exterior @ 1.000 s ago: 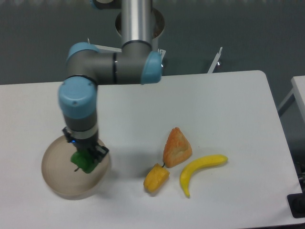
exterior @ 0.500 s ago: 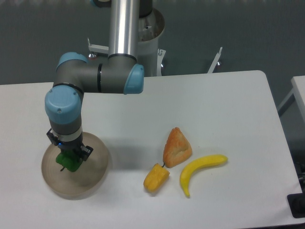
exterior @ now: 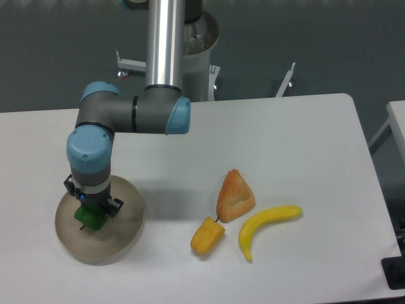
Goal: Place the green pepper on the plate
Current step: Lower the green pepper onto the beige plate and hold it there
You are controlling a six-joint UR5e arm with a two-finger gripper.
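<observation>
The gripper is clenched on the green pepper, holding it low over the left part of the plate near the table's front-left corner, so only lowering and release seem left.

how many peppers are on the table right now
2. The green pepper sits over the plate at the left, under the gripper. The yellow-orange pepper lies near the middle, beside the banana.
</observation>
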